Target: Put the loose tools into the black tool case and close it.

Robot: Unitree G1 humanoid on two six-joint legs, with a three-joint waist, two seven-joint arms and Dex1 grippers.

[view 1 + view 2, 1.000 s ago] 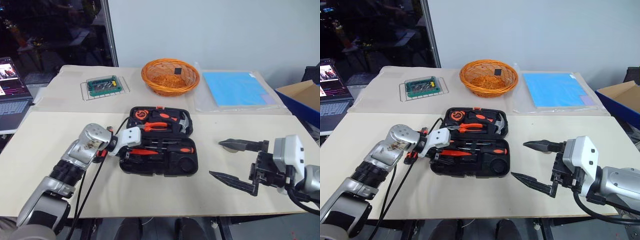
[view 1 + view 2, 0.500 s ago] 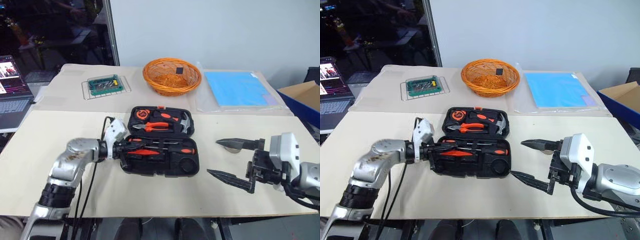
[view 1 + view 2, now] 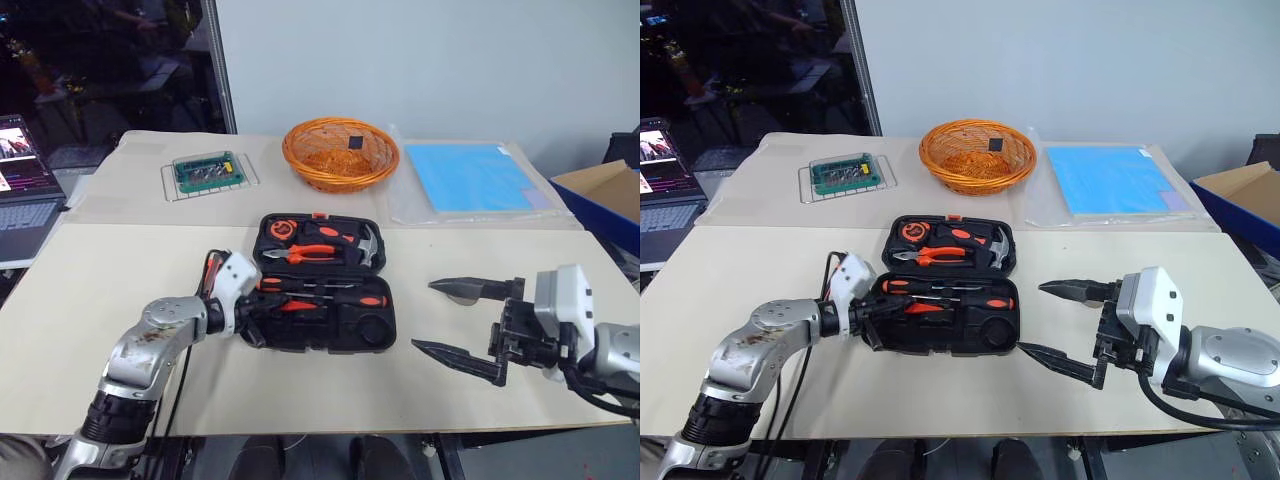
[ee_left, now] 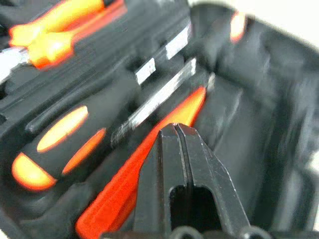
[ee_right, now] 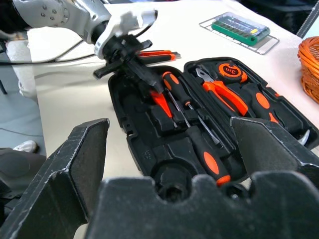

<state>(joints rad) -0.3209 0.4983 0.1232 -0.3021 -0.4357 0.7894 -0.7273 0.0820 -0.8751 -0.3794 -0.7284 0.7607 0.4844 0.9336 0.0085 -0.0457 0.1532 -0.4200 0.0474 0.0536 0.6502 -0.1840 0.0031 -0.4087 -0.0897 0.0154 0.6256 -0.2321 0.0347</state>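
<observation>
The left gripper (image 5: 149, 82) is clamped shut with nothing between the fingers, its tip poking into the near-left corner of the black tool case (image 3: 322, 283), right over the orange tool lying there. The right gripper (image 3: 1058, 322) hangs spread wide and empty just off the case's right edge, so that side is a bit crowded.

The case lies open flat on the table (image 3: 100, 300). The screwdrivers (image 3: 945, 291) sit in the near half, the pliers and hammer in the far half. One slim red utility knife (image 5: 154, 54) lies on the table just off the case's left edge. There's plenty of bare table in front of the case and to its left. The wicker basket (image 3: 340, 152) sits well behind it.
</observation>
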